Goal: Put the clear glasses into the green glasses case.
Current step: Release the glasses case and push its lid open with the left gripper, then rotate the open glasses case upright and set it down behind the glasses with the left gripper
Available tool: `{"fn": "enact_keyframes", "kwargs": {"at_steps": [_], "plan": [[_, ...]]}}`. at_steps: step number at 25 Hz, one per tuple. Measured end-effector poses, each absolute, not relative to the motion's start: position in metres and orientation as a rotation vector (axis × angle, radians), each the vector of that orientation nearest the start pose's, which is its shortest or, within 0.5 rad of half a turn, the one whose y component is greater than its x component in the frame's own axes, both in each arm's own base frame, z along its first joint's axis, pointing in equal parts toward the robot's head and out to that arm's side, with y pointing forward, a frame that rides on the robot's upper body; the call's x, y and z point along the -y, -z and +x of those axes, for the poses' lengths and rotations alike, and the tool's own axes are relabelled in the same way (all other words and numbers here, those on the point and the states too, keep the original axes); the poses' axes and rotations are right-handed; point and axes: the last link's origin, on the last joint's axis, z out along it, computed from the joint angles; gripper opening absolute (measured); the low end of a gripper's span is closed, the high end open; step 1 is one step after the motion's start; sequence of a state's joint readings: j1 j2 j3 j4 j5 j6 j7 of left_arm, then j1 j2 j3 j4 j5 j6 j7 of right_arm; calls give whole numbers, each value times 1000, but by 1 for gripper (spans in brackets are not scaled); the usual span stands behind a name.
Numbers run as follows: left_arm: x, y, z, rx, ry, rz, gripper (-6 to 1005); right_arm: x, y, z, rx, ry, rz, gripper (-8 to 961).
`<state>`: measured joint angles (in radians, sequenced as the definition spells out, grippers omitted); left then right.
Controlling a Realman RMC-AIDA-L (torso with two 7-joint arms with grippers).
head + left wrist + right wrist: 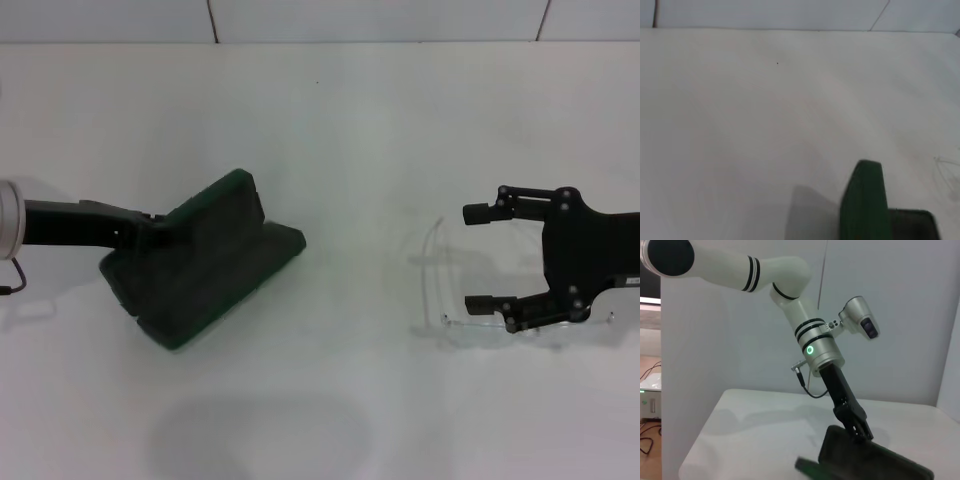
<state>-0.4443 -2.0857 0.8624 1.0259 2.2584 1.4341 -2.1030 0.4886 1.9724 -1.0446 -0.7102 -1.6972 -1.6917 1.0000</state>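
The green glasses case [205, 265] lies left of centre on the white table, its lid tilted up and the dark lining [912, 225] showing beside the lid's edge [865, 200]. My left gripper [152, 233] reaches in from the left and is closing on the lid's left edge; the right wrist view shows it [856, 426] on top of the case [875, 460]. The clear glasses [436, 270] lie on the right, faint against the table, lenses towards the front of the table. My right gripper [482, 258] is open over them, both fingertips near the left arm.
A white table [330, 120] runs back to a tiled wall [380, 18]. About a hand's width of bare table separates the case from the glasses. The table's left edge [700, 440] shows in the right wrist view, with floor and cables beyond.
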Motion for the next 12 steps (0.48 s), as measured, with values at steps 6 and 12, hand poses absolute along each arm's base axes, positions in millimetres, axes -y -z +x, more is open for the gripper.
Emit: {"fn": "enact_keyframes", "kwargs": {"at_steps": [6, 12], "plan": [[-349, -31, -274, 1132, 216, -2514, 258, -308, -14, 236, 201, -750, -2919, 870], [-365, -30, -253, 824, 227, -2603, 207, -284, -5, 242, 291, -763, -3018, 870]]}}
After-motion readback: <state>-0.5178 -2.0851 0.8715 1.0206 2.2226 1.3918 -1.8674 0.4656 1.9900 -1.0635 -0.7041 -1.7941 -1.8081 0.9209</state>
